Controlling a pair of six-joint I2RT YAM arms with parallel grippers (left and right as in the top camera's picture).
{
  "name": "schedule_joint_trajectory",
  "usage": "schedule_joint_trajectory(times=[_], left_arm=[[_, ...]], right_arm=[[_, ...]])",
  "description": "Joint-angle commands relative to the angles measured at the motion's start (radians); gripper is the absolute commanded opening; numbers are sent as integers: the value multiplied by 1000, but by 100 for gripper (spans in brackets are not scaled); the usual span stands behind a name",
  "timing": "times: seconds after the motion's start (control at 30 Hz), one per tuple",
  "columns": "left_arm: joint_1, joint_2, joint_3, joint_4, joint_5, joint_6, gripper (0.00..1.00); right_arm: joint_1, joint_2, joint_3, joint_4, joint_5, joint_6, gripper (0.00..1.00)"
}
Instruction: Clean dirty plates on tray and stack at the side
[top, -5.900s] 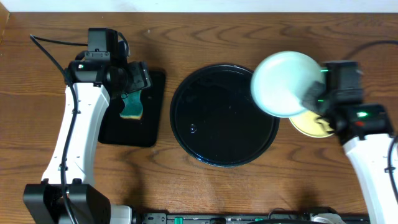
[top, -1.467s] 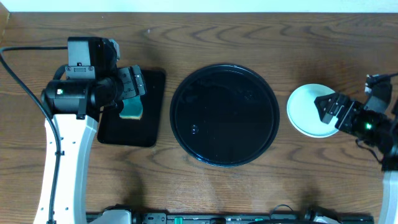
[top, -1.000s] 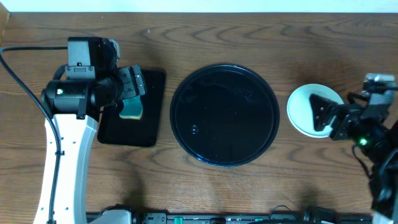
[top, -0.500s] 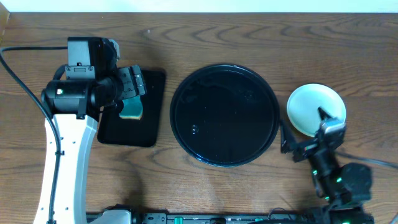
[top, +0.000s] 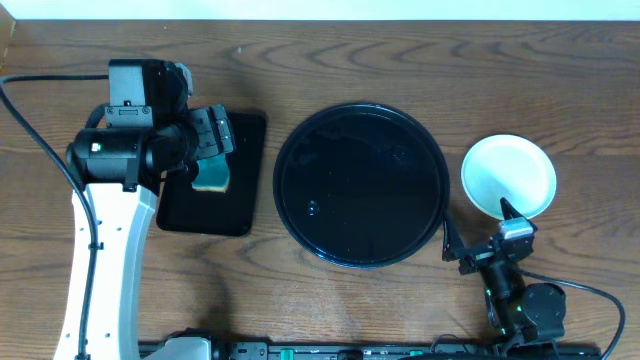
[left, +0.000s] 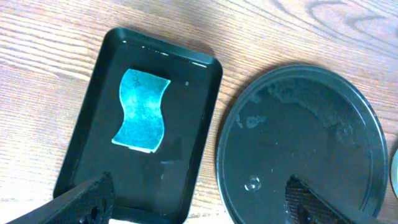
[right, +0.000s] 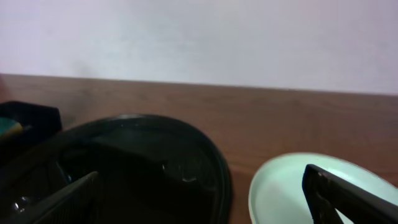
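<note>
Overhead: your left tool (top: 215, 135) hangs over the sponge (top: 211, 177) in the rectangular tray (top: 250, 195), jaws spread wide, gripping nothing. Your right tool (top: 478, 230) sits low at the front, also spread wide, gripping nothing. The plates (top: 508, 177) rest on the counter (top: 360, 60), just right of the round tray (top: 360, 185).
Left wrist: fingers (left: 87, 202) far apart.
Right wrist: pale plate beside round tray.

In the overhead view the left gripper (top: 218, 135) covers the upper part of the green sponge (top: 211, 178). Only the top plate (top: 508, 176) shows; whether others lie beneath it cannot be told. The left wrist view cuts the round tray (left: 298, 143) off at the bottom edge. The right wrist view is soft, and the top plate runs off its bottom edge.
</note>
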Motion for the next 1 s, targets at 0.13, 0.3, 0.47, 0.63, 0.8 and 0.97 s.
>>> schedule_joint_trajectory(times=[0.13, 0.3, 0.47, 0.63, 0.8, 0.97], left_arm=[[3, 2, 11, -3, -12, 13, 88], [3, 2, 11, -3, -12, 13, 88], [3, 2, 11, -3, -13, 13, 88], [3, 2, 11, -3, -12, 13, 88], [2, -30, 7, -2, -13, 13, 88], [2, -171, -22, -7, -16, 87, 89]], right_arm=[[-7, -9, -2, -6, 14, -9, 99], [-7, -9, -2, -6, 14, -9, 99], [-7, -9, -2, -6, 14, -9, 99], [-7, -9, -2, -6, 14, -9, 99], [-7, -9, -2, -6, 13, -9, 99], [-7, -9, -2, -6, 14, -9, 99]])
